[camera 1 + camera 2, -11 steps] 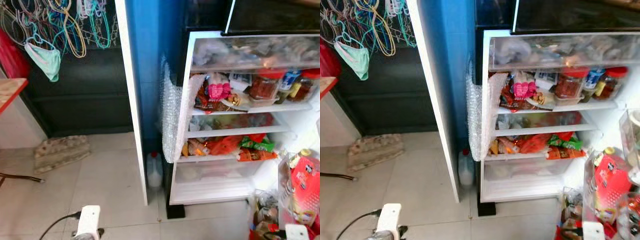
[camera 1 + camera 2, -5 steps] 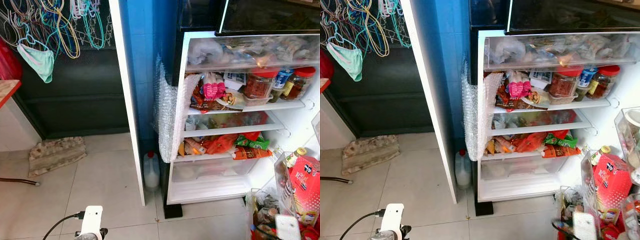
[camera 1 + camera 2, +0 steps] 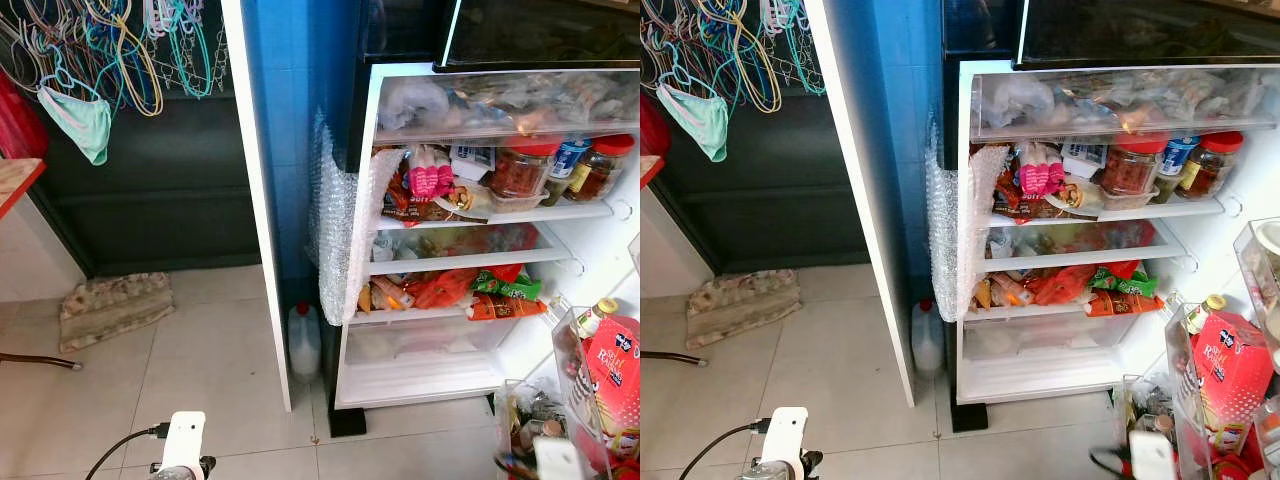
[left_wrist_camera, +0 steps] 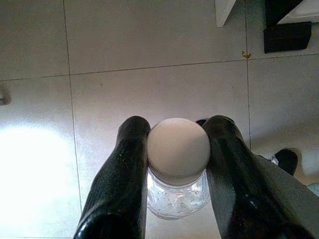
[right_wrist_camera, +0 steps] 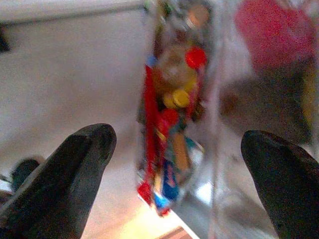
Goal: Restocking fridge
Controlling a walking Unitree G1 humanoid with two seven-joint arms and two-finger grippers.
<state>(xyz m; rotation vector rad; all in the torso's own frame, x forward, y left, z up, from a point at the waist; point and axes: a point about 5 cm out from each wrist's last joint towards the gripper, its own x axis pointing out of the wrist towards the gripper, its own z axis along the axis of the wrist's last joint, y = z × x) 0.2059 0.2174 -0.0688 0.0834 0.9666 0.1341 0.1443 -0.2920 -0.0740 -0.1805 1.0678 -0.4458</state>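
Fridge (image 3: 480, 250) stands open ahead, its shelves packed with jars (image 3: 520, 170) and packets, a red carton (image 3: 615, 365) in the door rack at right. In the left wrist view, the left hand (image 4: 177, 149) is clamped on a small glass jar (image 4: 178, 169) with a white lid, above the tiled floor (image 4: 149, 40). In the right wrist view, blurred, the right hand (image 5: 184, 149) has its fingers spread wide apart before the door rack's bottles.

Right hand (image 5: 174, 164) lower, nearer the door shelf (image 3: 1185, 400).
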